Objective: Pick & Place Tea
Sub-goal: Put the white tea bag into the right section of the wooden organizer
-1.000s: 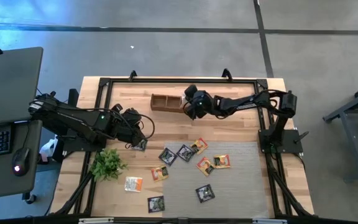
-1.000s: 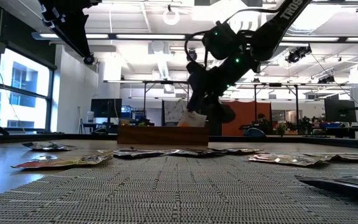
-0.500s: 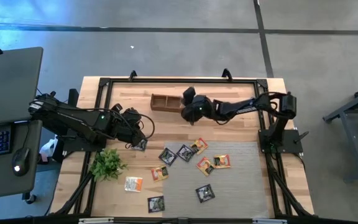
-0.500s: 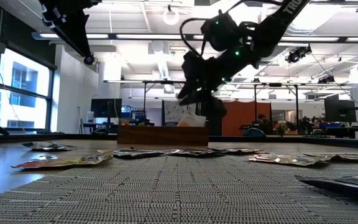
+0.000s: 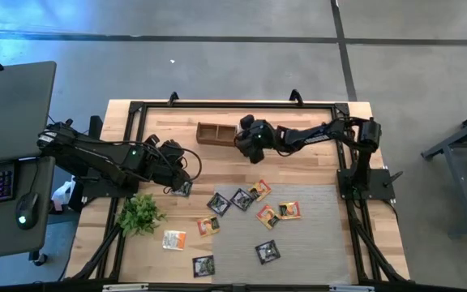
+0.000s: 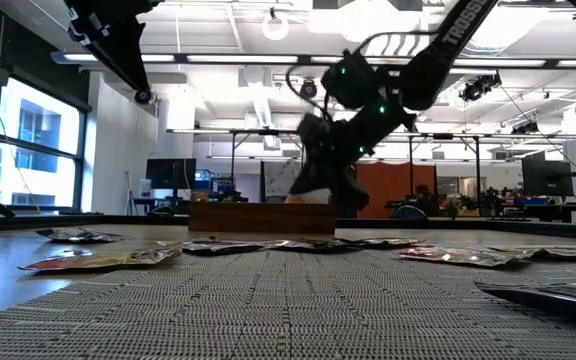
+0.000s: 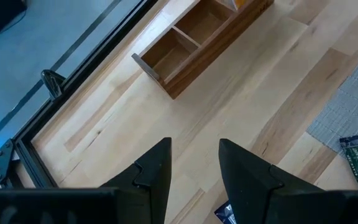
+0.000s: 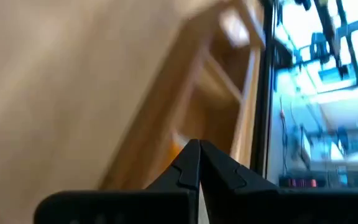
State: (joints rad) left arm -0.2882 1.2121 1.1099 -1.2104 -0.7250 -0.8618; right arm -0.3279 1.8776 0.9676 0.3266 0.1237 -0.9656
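Note:
Several flat square tea sachets lie on the table in the high view: dark ones (image 5: pixel 242 198), orange ones (image 5: pixel 289 210), and a white-and-orange one (image 5: pixel 174 239). A long wooden box (image 5: pixel 217 132) with compartments sits near the far edge. My right gripper (image 5: pixel 248 143) hovers shut beside the box's right end; its wrist view shows the shut gripper (image 8: pixel 197 149) over the box (image 8: pixel 219 81), with something orange (image 8: pixel 178 146) inside. My left gripper (image 5: pixel 178 175) is open above the wood (image 7: pixel 194 158), next to a dark sachet (image 5: pixel 183 189).
A green plant (image 5: pixel 140 213) stands near the table's left edge, close to my left arm. A grey woven mat (image 5: pixel 314 231) covers the near right part of the table under some sachets. A black frame (image 5: pixel 217 104) runs around the table.
My right gripper has tipped and turned by the box's right end, dropped a little and drifted toward the table's right. A white sachet stays standing in the box. My left arm has kept still.

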